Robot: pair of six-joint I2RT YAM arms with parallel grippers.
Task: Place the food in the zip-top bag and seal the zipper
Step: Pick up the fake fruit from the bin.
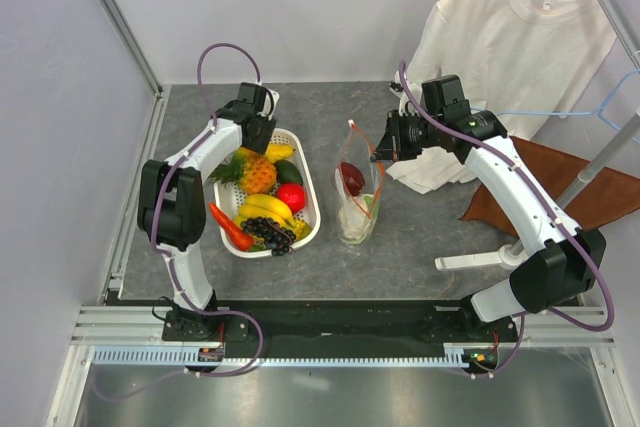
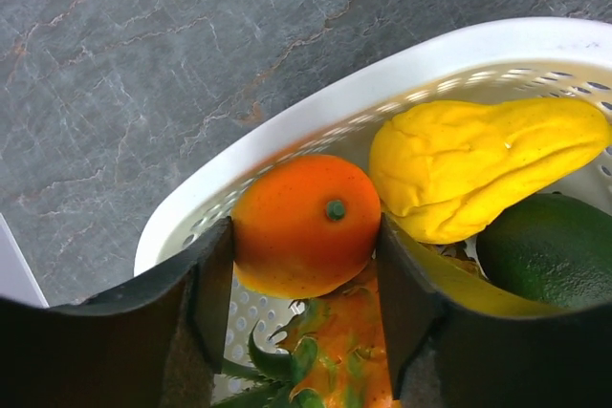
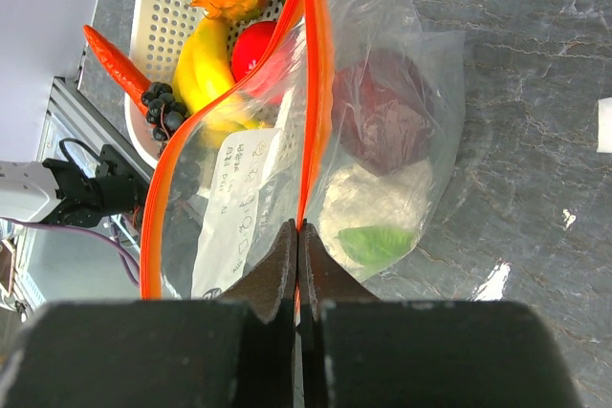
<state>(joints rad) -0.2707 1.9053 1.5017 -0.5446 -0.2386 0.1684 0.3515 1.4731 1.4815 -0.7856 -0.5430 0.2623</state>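
Observation:
The white basket [image 1: 312, 197] holds the food: pineapple [image 1: 258, 175], banana [image 1: 265, 209], red fruit [image 1: 291, 196], chili [image 1: 230, 229] and grapes [image 1: 270, 235]. My left gripper [image 2: 306, 226] reaches into the basket's far end, and both fingers press the sides of an orange fruit [image 2: 304, 222]. A yellow piece [image 2: 478, 164] and a dark green fruit [image 2: 550, 246] lie beside it. My right gripper [image 3: 298, 231] is shut on the zipper [image 3: 316, 74] and holds the mouth of the zip-top bag [image 1: 358, 197] up and open. Inside the bag lie a dark red piece [image 3: 387, 121] and pale cabbage [image 3: 373, 203].
A white T-shirt [image 1: 510, 37] hangs at the back right, above folded white cloth [image 1: 430, 172] and a brown cloth [image 1: 560, 177]. A white stand foot [image 1: 480, 259] lies on the table near the right arm. Metal frame rails run along the table's left edge.

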